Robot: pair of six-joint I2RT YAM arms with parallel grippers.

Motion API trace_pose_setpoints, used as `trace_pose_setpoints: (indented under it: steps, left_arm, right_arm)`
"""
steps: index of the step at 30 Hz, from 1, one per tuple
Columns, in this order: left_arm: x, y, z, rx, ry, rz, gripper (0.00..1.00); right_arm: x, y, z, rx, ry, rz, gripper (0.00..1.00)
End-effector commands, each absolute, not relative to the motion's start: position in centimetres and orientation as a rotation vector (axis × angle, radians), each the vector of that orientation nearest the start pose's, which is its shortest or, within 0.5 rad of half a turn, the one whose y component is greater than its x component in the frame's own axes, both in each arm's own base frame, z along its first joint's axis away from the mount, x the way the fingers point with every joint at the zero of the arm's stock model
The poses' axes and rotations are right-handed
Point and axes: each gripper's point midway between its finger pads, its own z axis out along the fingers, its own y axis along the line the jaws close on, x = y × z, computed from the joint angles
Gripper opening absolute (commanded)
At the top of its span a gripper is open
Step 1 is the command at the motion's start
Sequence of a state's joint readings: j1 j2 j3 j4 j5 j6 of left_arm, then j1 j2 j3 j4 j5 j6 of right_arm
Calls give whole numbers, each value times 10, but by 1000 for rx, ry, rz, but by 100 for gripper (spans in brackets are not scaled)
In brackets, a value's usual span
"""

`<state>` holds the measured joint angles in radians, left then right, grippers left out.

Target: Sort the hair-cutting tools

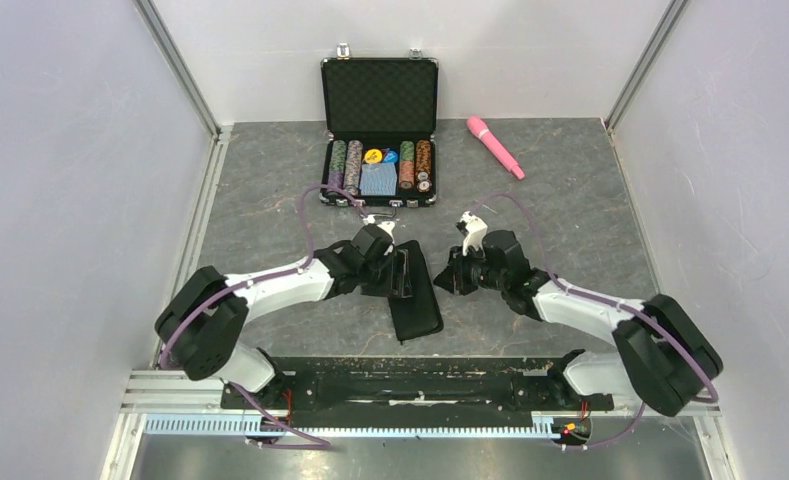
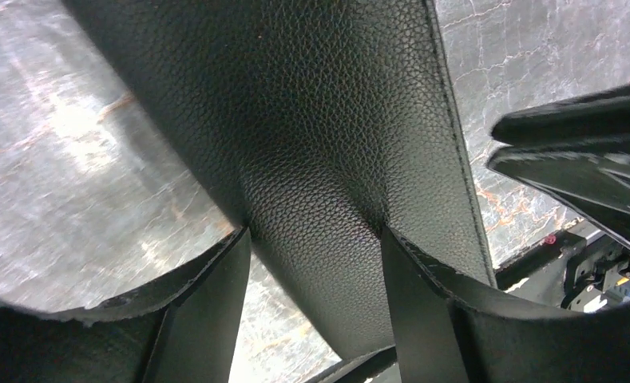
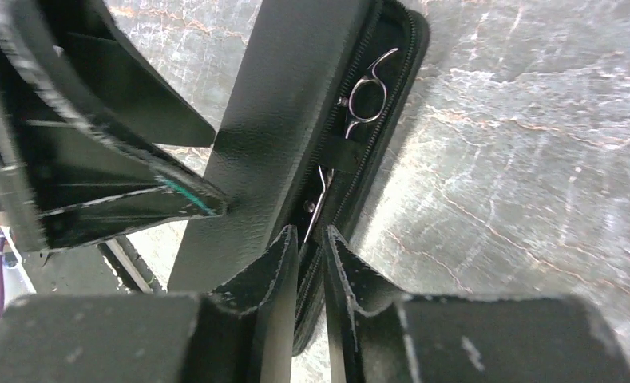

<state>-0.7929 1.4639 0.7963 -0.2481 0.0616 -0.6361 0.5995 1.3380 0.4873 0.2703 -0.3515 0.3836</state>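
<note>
A black pouch (image 1: 413, 293) lies open on the table between my two arms. In the right wrist view, slim silver scissors (image 3: 365, 100) with ring handles are strapped inside it along the zip edge. My left gripper (image 1: 394, 262) reaches over the pouch. In the left wrist view its fingers (image 2: 215, 303) press from both sides on the pouch's grained flap (image 2: 311, 144), which creases between them. My right gripper (image 3: 311, 233) is at the pouch's right edge, its jaws a narrow slit apart with the zip edge showing in the gap, just below the scissors' tip.
An open case of poker chips (image 1: 379, 130) stands at the back centre. A pink wand (image 1: 495, 146) lies to its right. White walls close in the left, right and back sides. The arms' mounting rail (image 1: 410, 385) runs along the near edge.
</note>
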Motion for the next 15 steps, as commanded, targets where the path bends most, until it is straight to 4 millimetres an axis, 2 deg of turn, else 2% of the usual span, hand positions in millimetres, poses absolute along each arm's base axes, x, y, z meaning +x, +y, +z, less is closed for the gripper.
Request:
trace_pose_setpoints:
  steps: [1, 8, 15]
  left_arm:
    - [229, -303, 65, 188, 2548, -793, 66]
    - [230, -308, 59, 187, 2545, -773, 64]
    - [228, -303, 59, 175, 2536, -718, 65]
  right_arm:
    - [240, 235, 74, -401, 2204, 817, 24]
    - [221, 242, 79, -377, 2209, 873, 44]
    - [221, 240, 49, -390, 2290, 808, 43]
